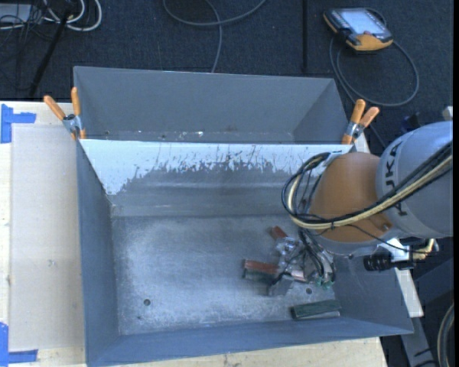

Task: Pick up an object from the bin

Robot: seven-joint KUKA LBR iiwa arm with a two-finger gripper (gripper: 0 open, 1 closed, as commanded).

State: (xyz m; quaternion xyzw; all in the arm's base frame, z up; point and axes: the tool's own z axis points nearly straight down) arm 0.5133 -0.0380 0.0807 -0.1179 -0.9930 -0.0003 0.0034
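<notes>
Three small things lie loose on the floor of the grey bin, all gathered toward its 4 o'clock corner. The arm, with its orange cover and looped cables, comes in from 3 o'clock, and the gripper hangs low among these things.

Nearest to the gripper, at its 9 o'clock and just beside its tip, is a reddish-brown bar: short, narrow and flat, lying roughly level across the floor, with a darker edge along its lower side. Whether the gripper touches it cannot be told, and whether the gripper is spread or pressed together cannot be told either, as wiring and metal parts crowd its tip.

A small brown scrap lies at the gripper's 11 o'clock, near but apart. A dark green slab, oblong and flat, lies at its 5 o'clock, close to the bin's near wall.
</notes>
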